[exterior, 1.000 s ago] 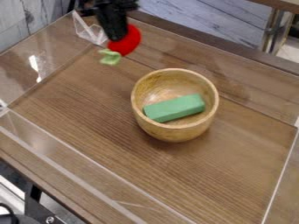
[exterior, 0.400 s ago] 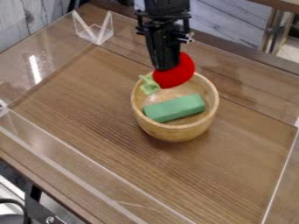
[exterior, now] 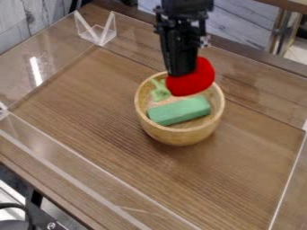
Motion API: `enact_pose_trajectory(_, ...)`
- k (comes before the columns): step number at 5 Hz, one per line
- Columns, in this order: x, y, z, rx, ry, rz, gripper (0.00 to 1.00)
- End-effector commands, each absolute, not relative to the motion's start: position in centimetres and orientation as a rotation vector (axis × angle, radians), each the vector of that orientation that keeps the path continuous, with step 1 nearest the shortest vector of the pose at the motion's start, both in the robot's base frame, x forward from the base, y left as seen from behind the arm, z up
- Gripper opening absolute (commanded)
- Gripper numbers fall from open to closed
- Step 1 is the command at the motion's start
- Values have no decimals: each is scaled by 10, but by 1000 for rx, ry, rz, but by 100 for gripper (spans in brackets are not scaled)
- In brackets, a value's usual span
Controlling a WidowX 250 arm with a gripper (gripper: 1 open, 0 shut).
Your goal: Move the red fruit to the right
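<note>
From my place at the controls I see the red fruit, which is bright red, rounded and soft-looking, with a matt face like cloth. Its light-green leafy piece hangs at the left side of the fruit, lower than the red body, and it has an uneven, lobed shape. The fruit is in the view above the far part of the wooden bowl, and it covers a part of the bowl's rim. The bowl is round, of pale yellow-brown wood, with a thick and smooth rim. Inside it lies a green block, rectangular, with softened edges and a flat, matt face. My gripper is black and points downward; its jaws are nearly closed, and between them they have hold of the red fruit at its top. Whether the fruit touches the bowl, I cannot tell from this view. The table is brown wood with a fine grain and straight joint lines. On its far left part there stands a clear, angular plastic thing, well apart from the bowl. The dark arm comes in from the top and hides a part of the table behind it. In the lower left corner I see a black cable.
</note>
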State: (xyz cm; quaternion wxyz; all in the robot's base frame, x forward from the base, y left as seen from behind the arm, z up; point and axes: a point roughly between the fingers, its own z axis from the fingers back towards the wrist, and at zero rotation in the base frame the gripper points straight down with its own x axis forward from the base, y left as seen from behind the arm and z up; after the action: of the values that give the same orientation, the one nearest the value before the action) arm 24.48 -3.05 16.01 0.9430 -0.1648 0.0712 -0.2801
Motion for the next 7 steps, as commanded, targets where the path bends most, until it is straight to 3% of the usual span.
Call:
enact_pose_trajectory(1,236,-41,186,-319,80,-630,0)
enact_pose_trajectory(2,215,-63,179,-331,72,-593,0)
enact_pose_trajectory(4,188,-103,134,-351,112,-637,0)
enact_pose_trajectory(6,190,-112,98,-331,94,-649,0)
enact_pose_trajectory(7,196,-115,91,-302,86,-614,0)
